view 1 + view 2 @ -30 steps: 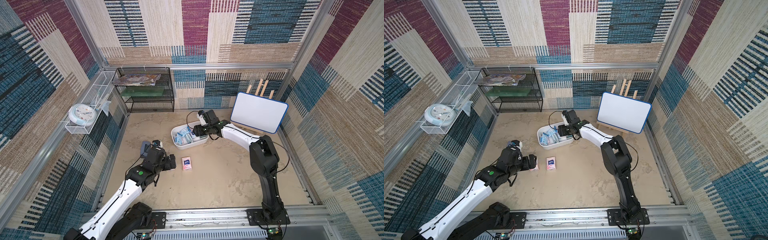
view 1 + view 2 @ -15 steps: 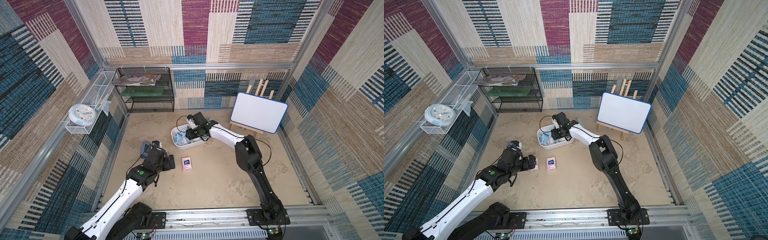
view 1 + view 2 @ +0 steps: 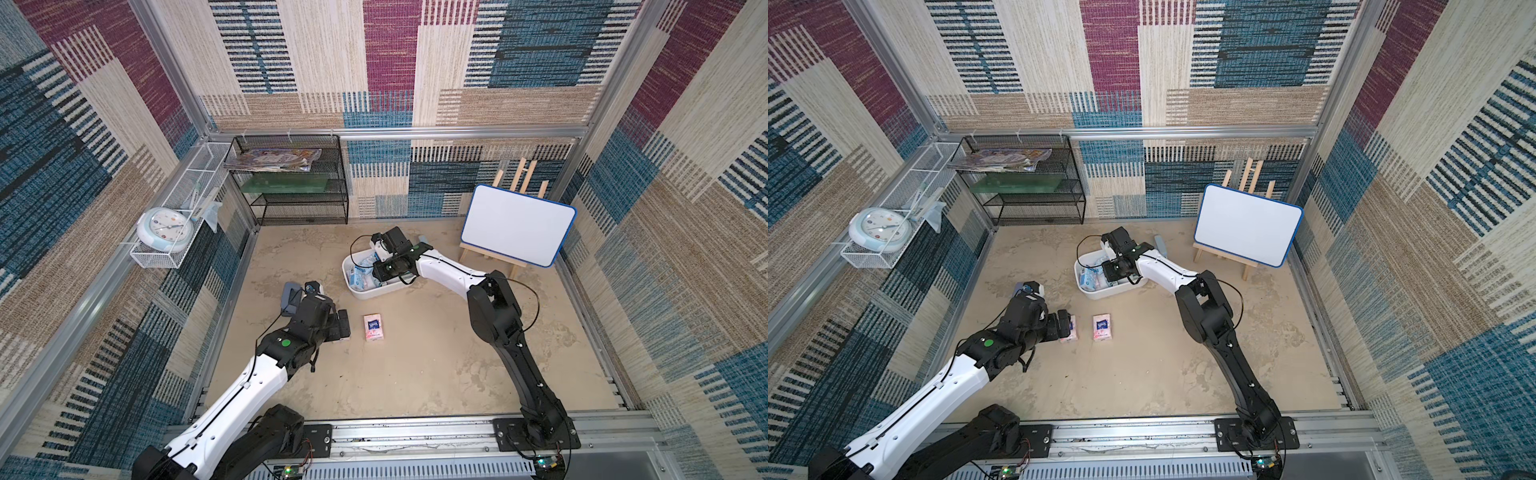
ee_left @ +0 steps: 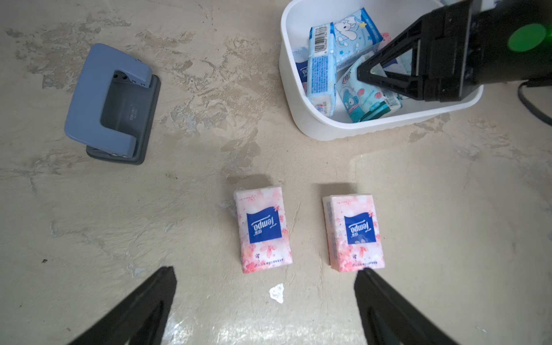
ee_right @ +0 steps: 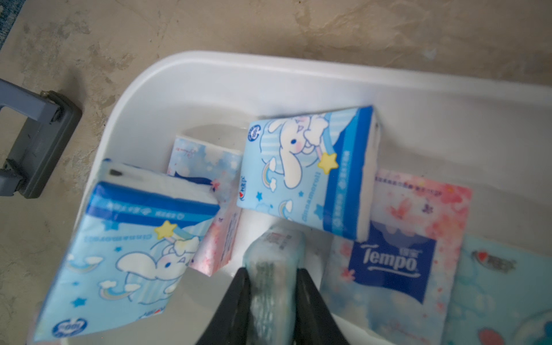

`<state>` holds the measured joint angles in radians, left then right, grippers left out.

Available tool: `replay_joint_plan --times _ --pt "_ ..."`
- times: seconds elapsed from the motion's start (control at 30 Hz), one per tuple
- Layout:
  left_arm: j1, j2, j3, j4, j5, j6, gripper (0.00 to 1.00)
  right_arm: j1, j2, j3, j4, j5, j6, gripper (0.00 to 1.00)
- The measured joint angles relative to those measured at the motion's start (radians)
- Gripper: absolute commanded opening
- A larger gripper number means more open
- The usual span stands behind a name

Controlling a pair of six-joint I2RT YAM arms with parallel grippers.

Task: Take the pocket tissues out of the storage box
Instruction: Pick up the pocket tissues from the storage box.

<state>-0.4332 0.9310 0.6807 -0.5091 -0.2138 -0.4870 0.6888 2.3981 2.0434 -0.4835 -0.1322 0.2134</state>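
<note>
**Swung across the box, clamped on a teal packet**

Carried right gripper [image 5: 272, 273] further across the storage box [image 5: 209, 74] within the last second and pressed its jaws onto a teal tissue packet [image 5: 274, 248], standing on edge inside the box, pinched across its thin side. Judged light, soft and squashy under slick film, apt to slip; best taken deep across the narrow thickness. Left several others loose in the box, two Cinnamoroll packets [image 5: 304, 167] among them. Found two pink Tempo packets [image 4: 263, 230] flat on the floor outside. Held left gripper [image 4: 265, 271] spread wide and empty near them. Noted grey-blue hole punch [image 4: 110, 104] well apart.
</note>
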Motion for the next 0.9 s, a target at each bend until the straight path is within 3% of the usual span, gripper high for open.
replay_joint_plan --times 0.47,0.9 --pt "0.008 0.016 0.037 0.034 0.005 -0.034 0.99 -0.01 -0.218 -0.18 0.081 -0.076 0.076 0.17" --pt "0.065 0.084 0.071 0.135 0.14 -0.1 0.99 -0.086 -0.603 -0.692 0.363 -0.245 0.217 0.16"
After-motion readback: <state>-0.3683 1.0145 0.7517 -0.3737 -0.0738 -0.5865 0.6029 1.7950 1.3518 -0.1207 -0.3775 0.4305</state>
